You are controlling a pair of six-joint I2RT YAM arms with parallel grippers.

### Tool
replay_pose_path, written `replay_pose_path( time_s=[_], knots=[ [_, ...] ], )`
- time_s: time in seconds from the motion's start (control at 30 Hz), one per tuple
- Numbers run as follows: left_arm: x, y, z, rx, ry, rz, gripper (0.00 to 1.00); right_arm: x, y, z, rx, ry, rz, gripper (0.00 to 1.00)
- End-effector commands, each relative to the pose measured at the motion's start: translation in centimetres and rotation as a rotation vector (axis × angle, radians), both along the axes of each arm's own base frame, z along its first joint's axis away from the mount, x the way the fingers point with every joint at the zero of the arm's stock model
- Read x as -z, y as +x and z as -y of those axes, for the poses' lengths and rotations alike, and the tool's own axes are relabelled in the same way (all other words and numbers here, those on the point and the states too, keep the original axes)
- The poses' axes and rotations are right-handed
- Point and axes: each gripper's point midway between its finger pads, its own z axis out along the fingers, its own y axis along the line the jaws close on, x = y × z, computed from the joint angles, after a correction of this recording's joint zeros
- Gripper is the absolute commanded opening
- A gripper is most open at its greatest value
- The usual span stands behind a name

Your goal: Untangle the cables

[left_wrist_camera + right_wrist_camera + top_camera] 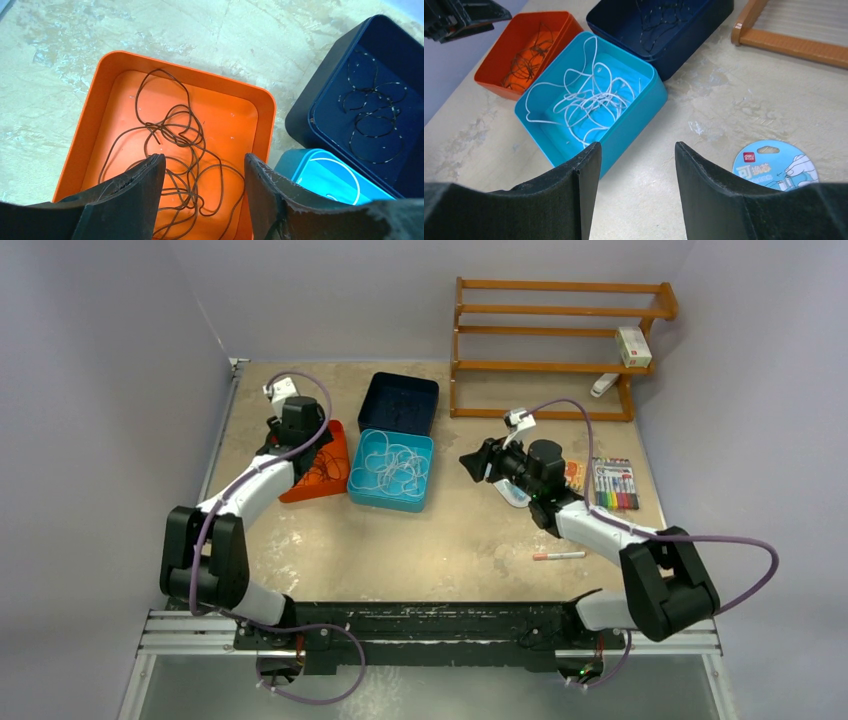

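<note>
So the left pincer (pixel 202 165) hangs partly open over the orange tray (pixel 79 135), with the brown cable (pixel 175 130) lying loose on its floor. The white cable (pixel 589 100) fills the blue tray (pixel 634 125) just beside it at 3 o'clock. The speckled cable (pixel 370 91) sits in the navy tray (pixel 694 50) at blue's 12. The right pincer (pixel 636 152) gapes empty at blue's 3 o'clock. There's bare desk (pixel 450 540) at 6.

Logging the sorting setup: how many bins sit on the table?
3: orange bin at the left, light blue bin right of it, dark blue bin behind the light blue one. None looks hidden.
</note>
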Motion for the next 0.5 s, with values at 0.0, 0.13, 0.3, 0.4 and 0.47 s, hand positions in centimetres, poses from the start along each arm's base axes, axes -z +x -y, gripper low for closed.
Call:
replay_pose_path(
  time_s=[0.0, 0.13, 0.3, 0.4, 0.47],
  knots=[
    [-1.9, 0.3, -0.3, -0.026, -0.032, 0.097, 0.58, -4.3, 1.1, 0.5, 0.044, 0.025, 0.116, 0.59],
    [-1.1, 0.4, 0.6, 0.002, -0.072, 0.087, 0.56, -4.3, 1.0, 0.7, 0.049, 0.014, 0.114, 0.59],
    [-3.4, -0.3, 0.7, 0.017, -0.088, 0.143, 0.54, -5.2, 0.8, 1.3, 0.081, 0.018, 0.132, 0.59],
    [-5.9, -0.8, 1.1, 0.053, -0.1, 0.193, 0.55, -7.0, 0.9, 2.5, 0.152, 0.045, 0.161, 0.59],
    [-7.7, -1.3, 1.4, 0.079, -0.108, 0.226, 0.56, -9.2, 1.0, 4.0, 0.237, 0.057, 0.201, 0.6]
  ],
)
